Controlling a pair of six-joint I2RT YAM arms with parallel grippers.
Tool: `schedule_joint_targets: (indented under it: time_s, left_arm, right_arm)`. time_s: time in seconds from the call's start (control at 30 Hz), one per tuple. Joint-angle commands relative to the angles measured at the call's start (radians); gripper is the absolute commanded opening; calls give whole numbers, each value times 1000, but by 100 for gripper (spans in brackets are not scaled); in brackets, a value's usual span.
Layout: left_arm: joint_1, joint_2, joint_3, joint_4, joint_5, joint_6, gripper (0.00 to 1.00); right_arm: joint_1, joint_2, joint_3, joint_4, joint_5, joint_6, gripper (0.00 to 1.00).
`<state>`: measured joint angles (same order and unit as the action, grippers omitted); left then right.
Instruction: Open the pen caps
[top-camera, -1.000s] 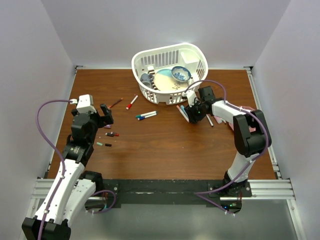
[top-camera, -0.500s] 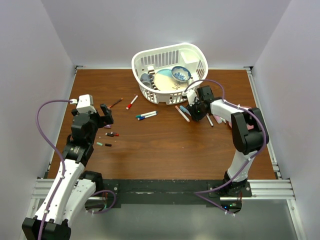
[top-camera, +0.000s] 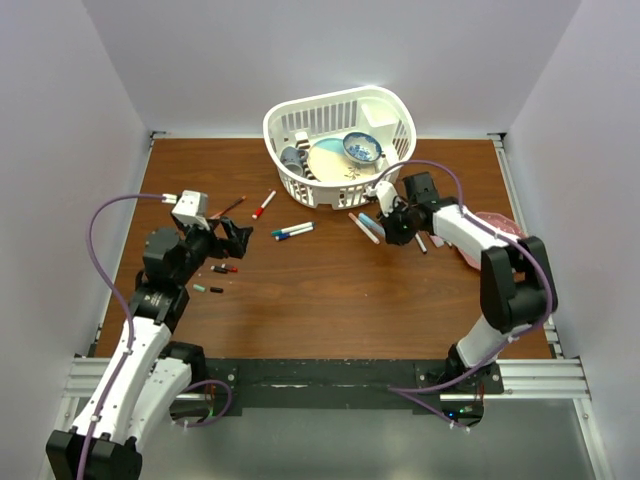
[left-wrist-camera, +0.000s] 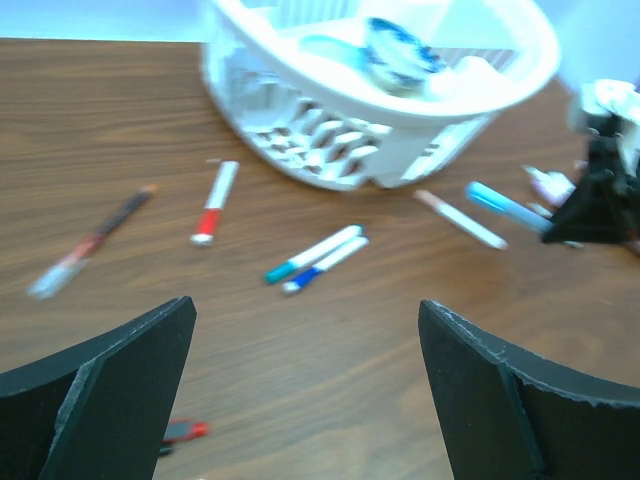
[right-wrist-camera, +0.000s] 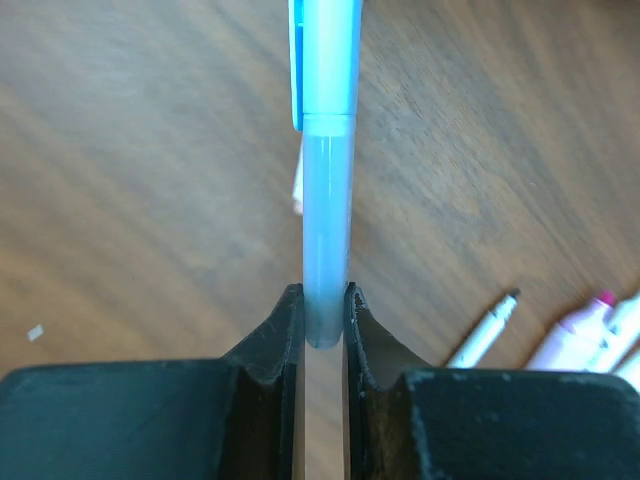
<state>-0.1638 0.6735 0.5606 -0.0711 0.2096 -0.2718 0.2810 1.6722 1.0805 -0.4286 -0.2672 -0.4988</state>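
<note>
**Top view.** Wooden table (top-camera: 330, 305) with a white slotted basket (top-camera: 320, 190) at far centre, crockery inside.

**Right of centre, just near of the basket.** Right gripper (top-camera: 392, 226) with jaws clamped on a light-blue pen (top-camera: 370, 221), held low and pointing left and far. Contact between pen and wood cannot be told.

**Right wrist view.**
- Both fingers (right-wrist-camera: 270, 350) pressed against the translucent barrel end.
- Light-blue cap (right-wrist-camera: 327, 55) seated on the opposite end of that pen, clip on its left edge, well clear of the jaws.
- White pen with dark tip (right-wrist-camera: 490, 325) and pink highlighter (right-wrist-camera: 590, 320) lying on the wood at lower right.

**Left side, mid-depth.** Left gripper (top-camera: 238, 241) with jaws wide apart, gripping nothing, above bare wood.

**Just near of the left gripper.** Four short loose pieces, apparently pen caps, each apart from any barrel:
- Red cap and black cap (top-camera: 224, 268), side by side.
- Green cap (top-camera: 200, 288).
- Black cap (top-camera: 216, 290), beside the green one.

**Between the left gripper and the basket.** Red-capped marker (top-camera: 264, 204) with the cap on its near end, and a thin dark-red pen (top-camera: 231, 206) to its left, both slanting toward far right.

**At centre, in the left wrist view.** Teal-capped marker (left-wrist-camera: 312, 253) and blue-capped marker (left-wrist-camera: 328, 264), parallel and just beside each other, caps on their left ends.

**Just left of the right gripper.** White marker (top-camera: 363, 227) with a pale pinkish far end, lying on the table close to the held pen.
</note>
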Motion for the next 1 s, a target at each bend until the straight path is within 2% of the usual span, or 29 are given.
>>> schedule_joint_targets:
  time_s: [0.0, 0.07, 0.1, 0.13, 0.17, 0.2, 0.23, 0.27, 0.33, 0.37, 0.43, 0.47, 0.5, 0.53, 0.6, 0.9, 0.97]
  left_arm:
    - [6, 34, -79, 257, 300, -151, 99]
    - [4, 49, -167, 373, 356, -327, 100]
    - [4, 54, -207, 524, 391, -401, 100]
    - [3, 58, -250, 609, 398, -567, 100]
    - [0, 75, -336, 692, 396, -652, 99]
    - [-3, 86, -376, 849, 380, -732, 100]
    - [-9, 96, -408, 911, 360, -865, 100]
    - [-38, 116, -450, 953, 334, -909, 100]
    - [-91, 133, -453, 970, 226, -958, 100]
    - [-165, 146, -426, 941, 180, -958, 100]
    - [-233, 170, -366, 753, 45, -986, 100]
    - [-287, 207, -294, 681, 7, -1001, 100]
    - [-307, 227, -259, 540, -51, -1021, 100]
    - [-324, 245, -226, 474, -80, -1067, 100]
    - [-373, 297, -139, 307, -162, -1102, 100]
    - [-526, 524, 129, -33, -341, -1172, 94]
    - [-546, 572, 173, -52, -357, -1176, 91]
  right_arm:
    - [-2, -132, -28, -67, -56, -35, 0]
    - [-2, -181, -33, -117, -104, -55, 0]
    - [-3, -199, -33, -142, -142, -69, 0]
    - [-3, -213, -31, -203, -246, -84, 0]
    - [1, -233, -16, -247, -320, -136, 0]
    - [6, -238, -7, -289, -370, -153, 0]
    - [12, -239, 7, -367, -421, -171, 0]
    - [32, -235, 31, -396, -508, -200, 0]
    - [67, -221, 56, -474, -568, -222, 0]
    - [117, -215, 71, -470, -563, -209, 0]
    - [174, -226, 62, -371, -482, -141, 0]
    - [228, -233, 46, -327, -360, -80, 0]
    - [251, -245, 33, -278, -298, -49, 0]
    - [270, -267, 21, -198, -243, -31, 0]
    - [300, -281, -10, -144, -131, -1, 0]
    - [389, -344, -83, -10, 59, -18, 0]
    - [411, -347, -99, 10, 74, -20, 0]
